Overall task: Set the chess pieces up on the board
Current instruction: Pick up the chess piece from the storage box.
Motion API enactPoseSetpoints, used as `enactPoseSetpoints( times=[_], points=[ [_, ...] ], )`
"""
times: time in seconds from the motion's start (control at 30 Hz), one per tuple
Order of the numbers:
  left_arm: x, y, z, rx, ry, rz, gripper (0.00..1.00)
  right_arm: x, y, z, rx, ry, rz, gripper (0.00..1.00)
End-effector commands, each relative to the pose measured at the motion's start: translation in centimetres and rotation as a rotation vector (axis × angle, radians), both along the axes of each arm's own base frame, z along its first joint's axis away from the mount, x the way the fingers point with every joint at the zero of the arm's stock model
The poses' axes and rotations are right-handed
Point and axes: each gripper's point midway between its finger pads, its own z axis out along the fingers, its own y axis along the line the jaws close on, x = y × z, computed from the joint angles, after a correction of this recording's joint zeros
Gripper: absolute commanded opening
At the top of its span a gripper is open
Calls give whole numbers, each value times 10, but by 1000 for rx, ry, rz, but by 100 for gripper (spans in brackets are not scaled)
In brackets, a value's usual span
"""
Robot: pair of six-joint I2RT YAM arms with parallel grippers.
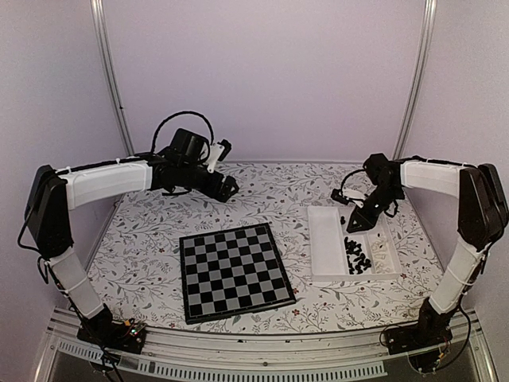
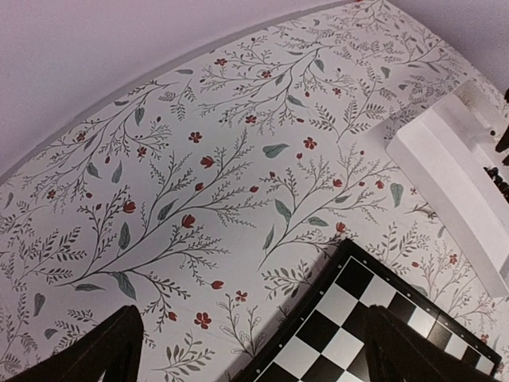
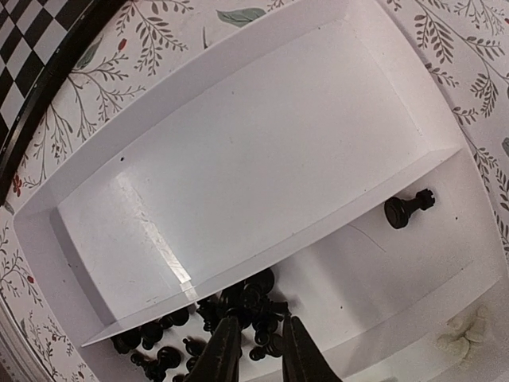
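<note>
In the view from above, the flat square chessboard with black and grey-white squares [image 1: 236,270] lay on the flowered tablecloth [image 1: 270,191], near the front edge between the two arms. The white compartmented plastic tray [image 1: 326,239] stood just right of it. The tiny black chess pieces [image 1: 358,255] lay heaped in a narrow compartment of the tray, with pale cream pieces [image 1: 383,256] beside them. The left gripper [image 1: 227,189] hung over the cloth behind the board, well apart from it. The right gripper [image 1: 355,224] pointed down over the tray, just behind the heap. In the left wrist view, the left gripper [image 2: 250,318] had its jaws spread wide with nothing between them. Below it we saw a corner of the chessboard [image 2: 342,310], and further right the tray [image 2: 453,159]. In the right wrist view, the right gripper [image 3: 261,322] was directly over the black chess pieces [image 3: 238,306], with only a narrow gap between its fingers [image 3: 225,350]. We could not tell whether they pinched a piece. One black piece [image 3: 408,208] lay alone on its side in the same compartment of the tray [image 3: 238,159], the cream pieces [image 3: 461,334] lay in the next one, and a corner of the chessboard [image 3: 32,32] showed at the upper left.
</note>
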Motion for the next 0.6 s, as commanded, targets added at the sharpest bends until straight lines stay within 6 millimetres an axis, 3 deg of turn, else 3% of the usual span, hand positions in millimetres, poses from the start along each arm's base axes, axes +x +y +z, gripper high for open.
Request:
enactPoseSetpoints(
  times=[0.0,0.57],
  points=[
    [1,-4,13,-11,-17,-1,98,-7,-2,-13,-28,44,27,21],
    [1,-4,9,0,-7,-2,99,-15,3,-32,-33,98,54,23]
  ],
)
